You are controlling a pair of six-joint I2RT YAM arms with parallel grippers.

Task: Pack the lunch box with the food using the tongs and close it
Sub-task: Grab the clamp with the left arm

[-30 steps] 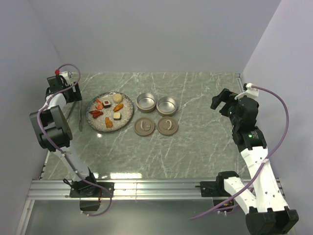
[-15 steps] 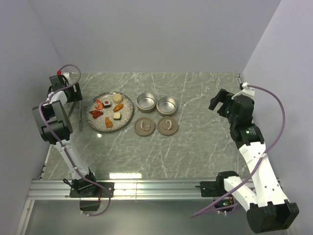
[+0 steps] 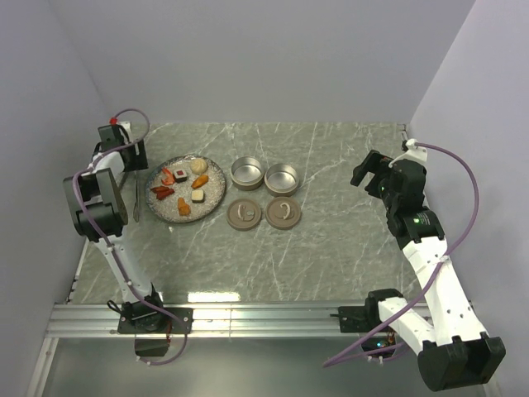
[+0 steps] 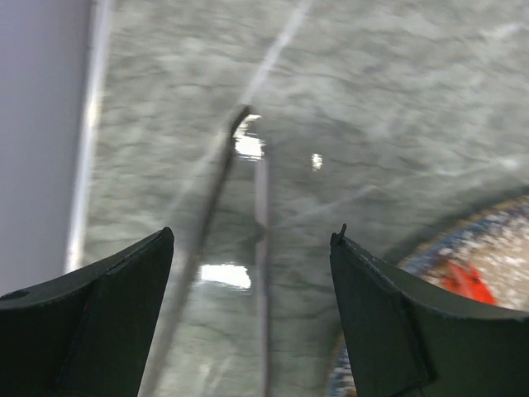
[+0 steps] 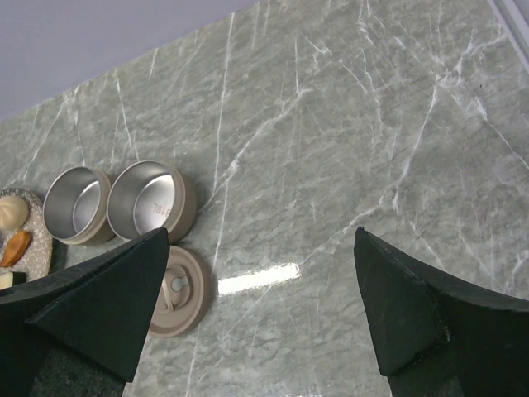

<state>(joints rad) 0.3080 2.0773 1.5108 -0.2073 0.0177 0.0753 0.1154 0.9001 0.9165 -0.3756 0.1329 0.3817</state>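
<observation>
The tongs [image 3: 135, 195] lie flat on the table, left of the plate. My left gripper [image 3: 131, 162] hangs over their far end, open. In the left wrist view the tongs' two thin arms [image 4: 262, 248] run between my spread fingers [image 4: 124, 289], which touch neither arm; the left gripper [image 4: 254, 234] holds nothing. The food [image 3: 183, 188], several small orange, red, tan and white pieces, sits on the speckled plate [image 3: 216, 196]. The lunch box is two open round tins [image 3: 247, 173] [image 3: 282, 178], also seen as tins [image 5: 149, 201] in the right wrist view. My right gripper [image 3: 364, 172] [image 5: 261, 233] is open and empty above bare table, right of the tins.
Two tan round lids [image 3: 244, 214] [image 3: 283, 212] lie flat in front of the tins; one lid [image 5: 175, 289] shows by my right gripper's left finger. The left wall stands close beside the left arm. A metal rail [image 3: 264, 318] runs along the near edge.
The left arm has swung away from the wall toward the tongs, and its jaws have narrowed a little. The right gripper has shifted slightly left.
</observation>
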